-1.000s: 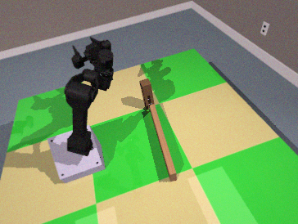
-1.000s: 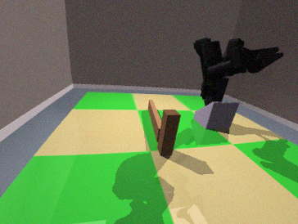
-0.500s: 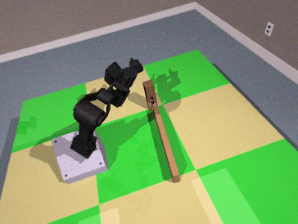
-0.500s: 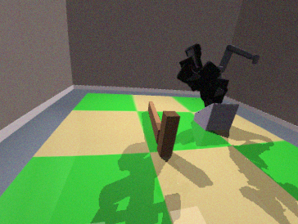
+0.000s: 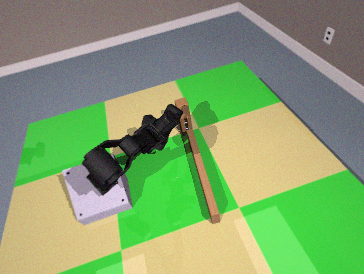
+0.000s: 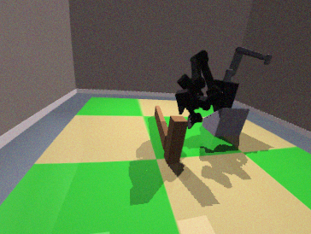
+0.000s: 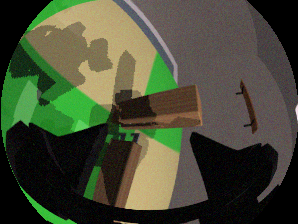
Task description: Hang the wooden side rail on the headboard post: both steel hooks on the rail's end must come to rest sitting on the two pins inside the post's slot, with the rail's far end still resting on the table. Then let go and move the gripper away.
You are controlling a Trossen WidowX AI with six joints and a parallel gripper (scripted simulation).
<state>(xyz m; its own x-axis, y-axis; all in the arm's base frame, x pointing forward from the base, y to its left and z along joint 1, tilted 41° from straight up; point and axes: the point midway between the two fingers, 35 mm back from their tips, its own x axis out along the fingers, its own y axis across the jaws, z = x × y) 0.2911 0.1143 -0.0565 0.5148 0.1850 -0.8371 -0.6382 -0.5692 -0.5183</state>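
Observation:
The long wooden rail (image 5: 202,175) (image 6: 160,121) (image 7: 131,170) runs away from the post, its far end low at the table. The short wooden headboard post (image 5: 180,102) (image 6: 177,137) (image 7: 170,107) stands upright at the rail's near end. Small steel hooks (image 5: 186,124) show at that end, close beside the post; whether they sit on the pins cannot be told, as the pins and slot are hidden. My gripper (image 6: 185,119) (image 7: 151,133) is open and empty, beside and above the hooked end. In the wrist view the rail lies below, between the spread fingers, and none of it is gripped.
The arm's pale base block (image 5: 102,202) (image 6: 232,121) stands on the green and tan checkered table (image 5: 260,140) (image 6: 98,137). In the wrist view a small wooden bar (image 7: 248,107) is fixed to the wall. A grey jointed fixture (image 6: 252,54) shows behind the arm.

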